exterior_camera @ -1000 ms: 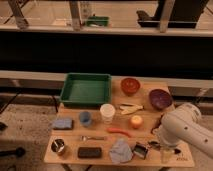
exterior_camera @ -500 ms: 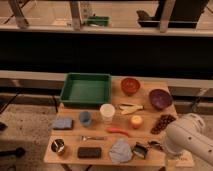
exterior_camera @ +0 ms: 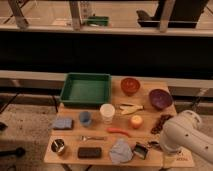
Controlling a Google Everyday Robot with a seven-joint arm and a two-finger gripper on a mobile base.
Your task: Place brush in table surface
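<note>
Tan wooden planks form the tabletop [exterior_camera: 70,136], with a small metal cup [exterior_camera: 59,146] at its front left corner and a flat black block [exterior_camera: 89,152] just right of it. A green tray [exterior_camera: 67,95] sits at the back. Further along the front edge lies a crumpled pale cloth [exterior_camera: 121,151], then the brush [exterior_camera: 141,150], resting on the tabletop beside it. The pincer [exterior_camera: 154,145] hangs low immediately right of the brush, released, on the white arm [exterior_camera: 185,134].
</note>
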